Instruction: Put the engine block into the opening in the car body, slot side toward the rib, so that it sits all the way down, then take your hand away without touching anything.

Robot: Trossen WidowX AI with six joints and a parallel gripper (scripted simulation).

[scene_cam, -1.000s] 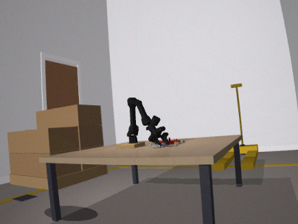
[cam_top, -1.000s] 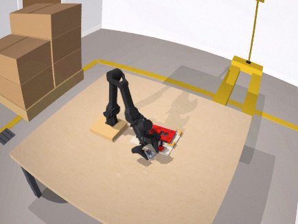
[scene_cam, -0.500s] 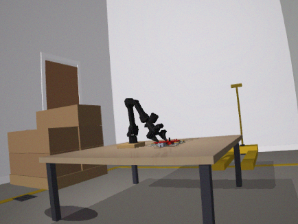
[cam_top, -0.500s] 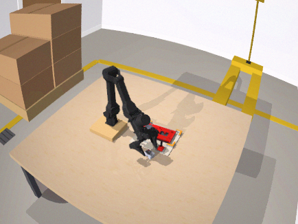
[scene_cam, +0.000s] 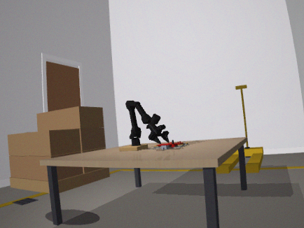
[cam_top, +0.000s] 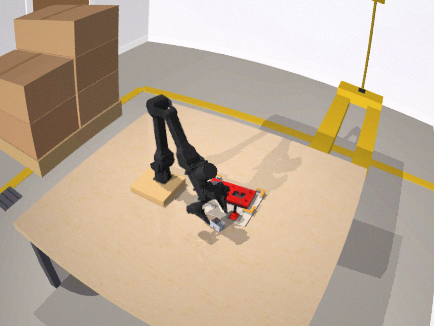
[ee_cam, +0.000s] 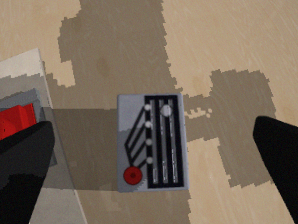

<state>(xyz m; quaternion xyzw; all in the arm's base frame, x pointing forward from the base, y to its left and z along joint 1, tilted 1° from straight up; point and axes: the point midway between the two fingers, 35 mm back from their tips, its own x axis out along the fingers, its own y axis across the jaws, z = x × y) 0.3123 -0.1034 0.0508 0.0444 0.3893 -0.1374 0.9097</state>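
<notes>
Boxes (cam_top: pixel 95 45) (scene_cam: pixel 64 140) stand stacked beyond the wooden table (cam_top: pixel 165 260) (scene_cam: pixel 140 157) — yellow-lined floor (cam_top: pixel 200 65) (scene_cam: pixel 122 199) around.

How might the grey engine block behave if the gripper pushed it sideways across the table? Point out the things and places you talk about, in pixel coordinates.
The engine block (cam_top: pixel 217 223) (ee_cam: pixel 153 142) would probably slide rather than roll, since its outline is boxy with straight sides. It looks rigid, so it should keep its shape under the fingers. It may well turn as it slides if pushed near a corner, as its top is oblong.
</notes>
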